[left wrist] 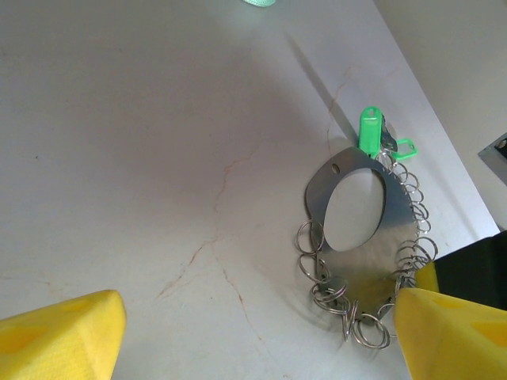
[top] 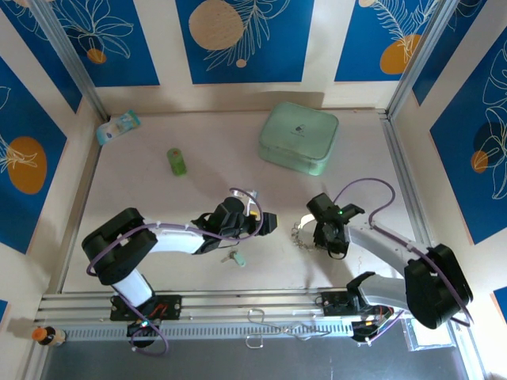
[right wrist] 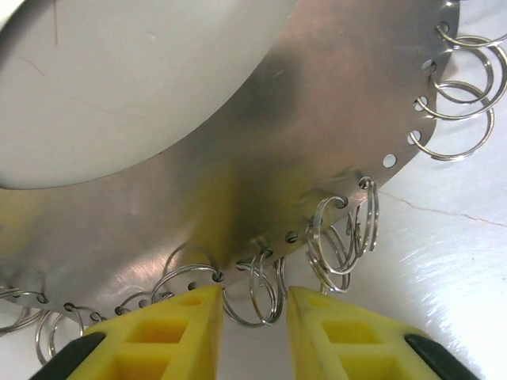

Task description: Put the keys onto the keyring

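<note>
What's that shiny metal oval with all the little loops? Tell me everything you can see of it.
The keyring is a thin, flat, dull-silver metal oval with a large oval hole in its middle. Small holes line its rim, many carrying little wire split rings. A bright green tag hangs at one end. It sits on or just above the pale table, and the right gripper has its yellow fingertips either side of one rim ring.
</note>
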Tool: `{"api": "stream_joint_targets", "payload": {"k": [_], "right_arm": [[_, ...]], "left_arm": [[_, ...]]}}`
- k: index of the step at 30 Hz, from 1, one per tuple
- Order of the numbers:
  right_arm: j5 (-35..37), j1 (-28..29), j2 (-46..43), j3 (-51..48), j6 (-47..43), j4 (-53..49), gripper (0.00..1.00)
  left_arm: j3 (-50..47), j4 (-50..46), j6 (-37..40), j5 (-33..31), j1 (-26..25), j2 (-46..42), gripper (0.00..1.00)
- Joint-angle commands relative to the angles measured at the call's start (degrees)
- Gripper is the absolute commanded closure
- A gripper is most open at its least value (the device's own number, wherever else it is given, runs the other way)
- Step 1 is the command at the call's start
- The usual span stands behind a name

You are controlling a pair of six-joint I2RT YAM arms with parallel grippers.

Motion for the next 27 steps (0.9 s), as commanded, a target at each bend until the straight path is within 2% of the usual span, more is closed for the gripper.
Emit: {"api": "stream_joint_targets", "payload": {"k": [1,5,10,13,17,27], "right_arm": [[3.9,1.4,1.7,2.0,2.6,-3.2,0.71],[4.3,1.5,2.5,2.0,2.6,-2.9,0.75],[4.4,1.7,2.8,2.2,2.5,-2.9,0.93],[4.3,1.9,3.0,2.5,2.0,-2.8,1.00],[4.3,3.6,3.2,3.9,0.4,-2.7,1.00],[-3.3,10.0,6.2,7.5,-1.3,3.2,1.00]], "left_arm": [[0.2,1.7,-0.5,-0.7,-0.6,0.2,0.13],[-0.2,1.9,-0.5,-0.9,-0.6,-0.1,0.13],[-0.7,2.4,-0.5,-1.1,-0.6,-0.3,0.13],[-0.9,2.6,-0.5,-1.1,-0.6,-0.4,0.13],[-1.2,2.7,-0.5,-1.2,-0.6,-0.7,0.13],[-2.7,2.7,-0.3,-2.6,-0.7,-2.4,0.13]]}}
